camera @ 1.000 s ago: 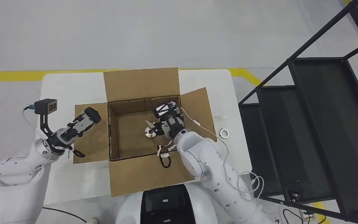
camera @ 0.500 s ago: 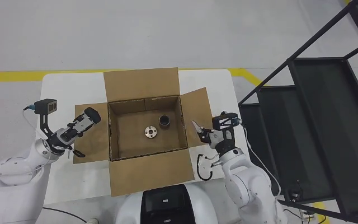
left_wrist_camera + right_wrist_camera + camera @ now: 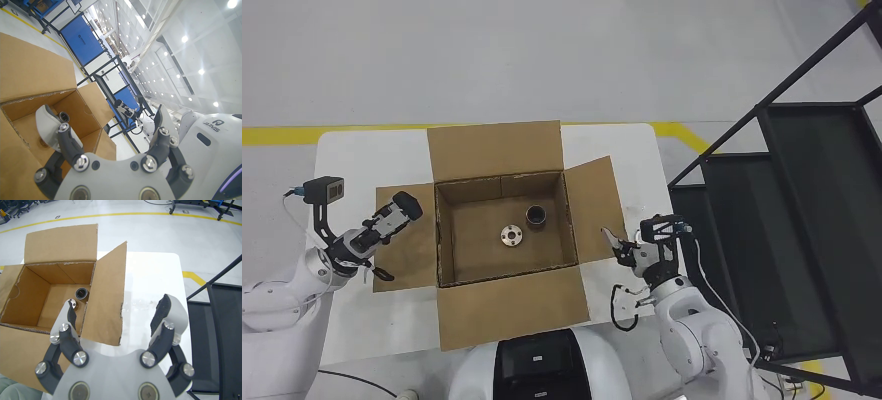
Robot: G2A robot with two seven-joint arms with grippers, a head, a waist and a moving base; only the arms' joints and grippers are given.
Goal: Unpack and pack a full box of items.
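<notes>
The open cardboard box (image 3: 500, 150) stands mid-table with all flaps folded out. On its floor are a black cylinder (image 3: 535, 214) (image 3: 81, 293) (image 3: 64, 116) and a round metal flange (image 3: 510, 236) (image 3: 74, 303). My right gripper (image 3: 627, 248) (image 3: 118, 306) is open and empty, over the white table just outside the right flap (image 3: 600, 205) (image 3: 107, 298). My left gripper (image 3: 392, 220) (image 3: 105, 121) is open and empty, above the left flap (image 3: 402, 240), pointing across the box.
Black metal steps (image 3: 782, 200) stand close to the table's right edge (image 3: 667, 215). A few small clear scraps (image 3: 140, 303) lie on the table beside the right flap. The front flap (image 3: 512, 305) hangs toward me.
My right gripper moved away from over the box, where it was near the black cylinder, and swung right to the table beyond the right flap. The left arm stayed still.
</notes>
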